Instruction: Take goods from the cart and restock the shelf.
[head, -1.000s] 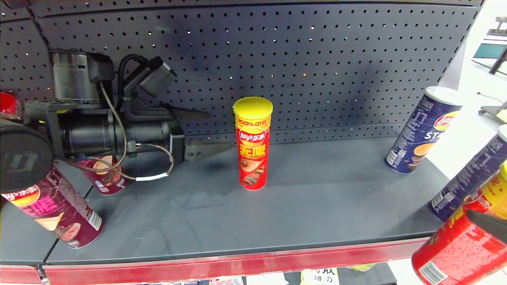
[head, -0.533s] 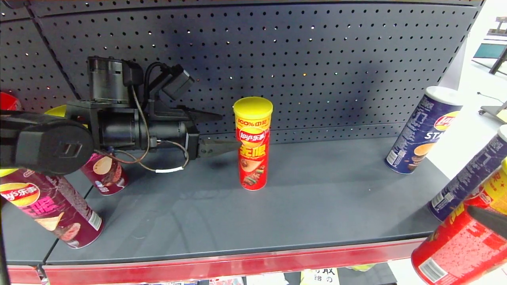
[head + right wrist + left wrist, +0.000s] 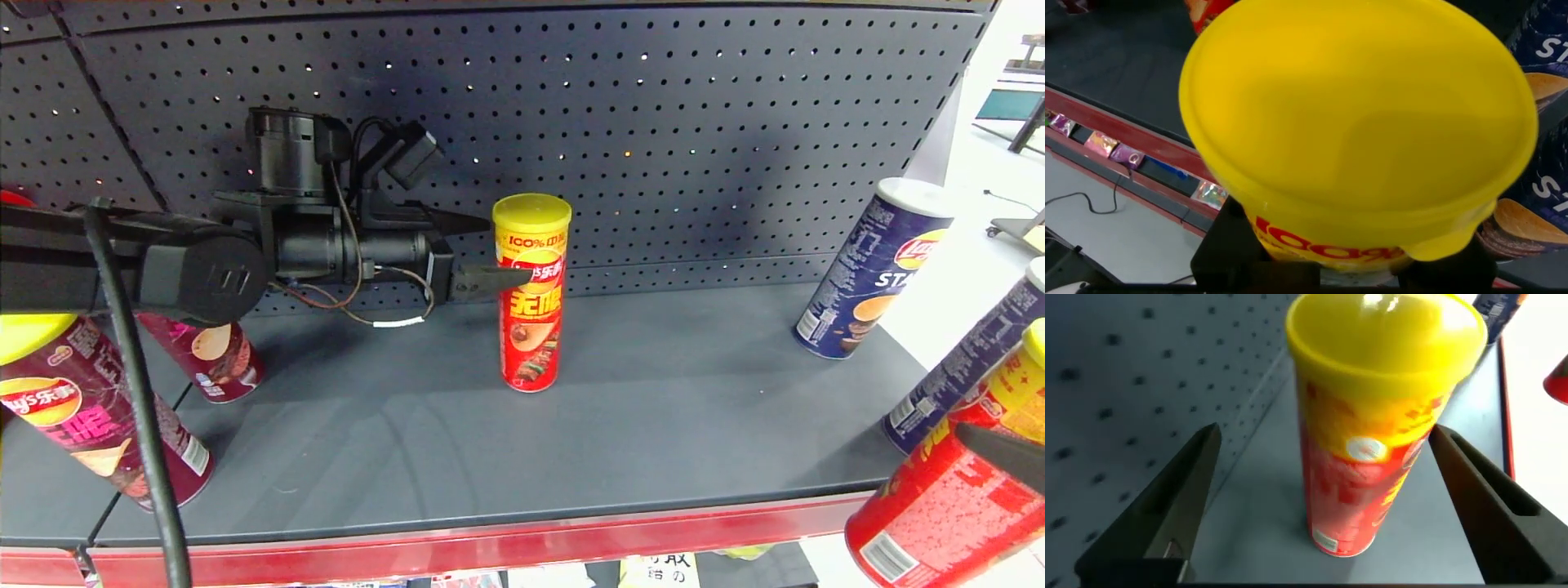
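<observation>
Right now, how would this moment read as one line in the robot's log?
left hand: open, straddling red can on shelf | right hand: shut on second red can, beyond shelf's front-right edge

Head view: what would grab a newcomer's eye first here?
A red can with a yellow lid stands alone in the middle of the shelf. The left gripper is open, with its fingers on either side of the can's upper part. At the lower right, the right gripper holds a second red can in front of the shelf's right end.
</observation>
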You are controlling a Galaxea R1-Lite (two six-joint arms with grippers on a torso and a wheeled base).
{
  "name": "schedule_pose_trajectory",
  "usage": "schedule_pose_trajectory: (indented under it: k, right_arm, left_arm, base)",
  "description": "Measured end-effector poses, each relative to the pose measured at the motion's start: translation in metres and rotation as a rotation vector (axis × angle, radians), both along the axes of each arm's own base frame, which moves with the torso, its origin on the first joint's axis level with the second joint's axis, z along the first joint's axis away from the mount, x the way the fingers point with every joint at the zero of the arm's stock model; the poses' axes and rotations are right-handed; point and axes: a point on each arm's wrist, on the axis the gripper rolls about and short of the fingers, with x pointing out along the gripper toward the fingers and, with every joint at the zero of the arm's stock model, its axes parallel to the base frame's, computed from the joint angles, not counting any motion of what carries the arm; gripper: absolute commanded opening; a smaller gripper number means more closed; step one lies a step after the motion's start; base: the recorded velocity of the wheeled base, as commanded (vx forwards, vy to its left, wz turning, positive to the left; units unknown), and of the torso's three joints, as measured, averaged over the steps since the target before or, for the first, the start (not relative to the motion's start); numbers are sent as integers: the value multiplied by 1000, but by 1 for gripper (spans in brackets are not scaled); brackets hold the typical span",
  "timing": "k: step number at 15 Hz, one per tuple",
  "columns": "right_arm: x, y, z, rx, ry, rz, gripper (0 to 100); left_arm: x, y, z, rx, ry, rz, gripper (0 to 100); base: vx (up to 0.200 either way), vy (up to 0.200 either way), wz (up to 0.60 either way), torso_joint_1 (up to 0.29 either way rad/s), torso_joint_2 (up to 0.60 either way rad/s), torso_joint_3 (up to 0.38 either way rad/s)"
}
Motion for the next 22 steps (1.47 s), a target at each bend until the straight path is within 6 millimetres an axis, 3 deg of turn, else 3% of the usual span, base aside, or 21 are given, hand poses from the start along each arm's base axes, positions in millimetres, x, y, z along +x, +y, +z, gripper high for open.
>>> schedule_pose_trajectory:
  k: [7,22]
  right_arm:
    - [2,0,0,-1,6,0,0]
    - [2,0,-1,-2,10,-1,0]
  left_arm:
    - [-7,-18,-3,6,8,-41,100]
    - [-20,-50,-6,12,49,40,100]
  base:
    - [0,0,0,0,0,0]
    - [0,0,0,0,0,0]
